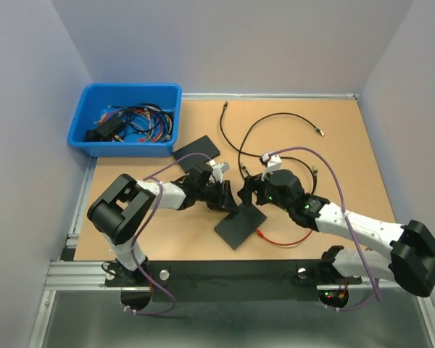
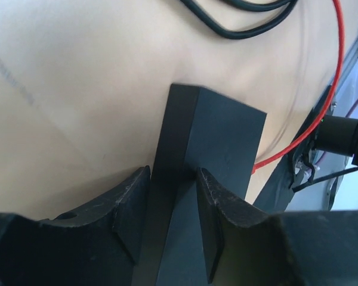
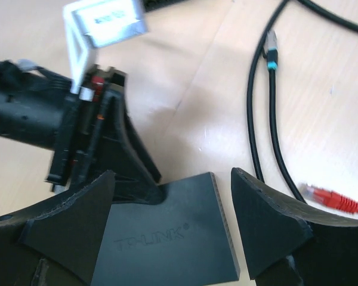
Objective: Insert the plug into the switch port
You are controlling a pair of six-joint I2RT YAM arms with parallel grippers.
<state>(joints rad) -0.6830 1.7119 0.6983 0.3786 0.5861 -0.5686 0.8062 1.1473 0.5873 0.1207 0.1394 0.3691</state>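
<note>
The left gripper is at one edge of the switch, its fingers part open. The right gripper (image 3: 173, 177) is poised over the switch's other end, its fingers spread wide and nothing grasped. The red plug (image 3: 322, 195) is seen lying on the table just to the right of the switch, untouched. Bracing the switch is judged the step in hand. Next, the plug must be picked up by the right gripper and lined up with a port, none of which is shown. Beyond the switch, black cables (image 1: 275, 123) and a blue bin (image 1: 127, 119) are seen.
</note>
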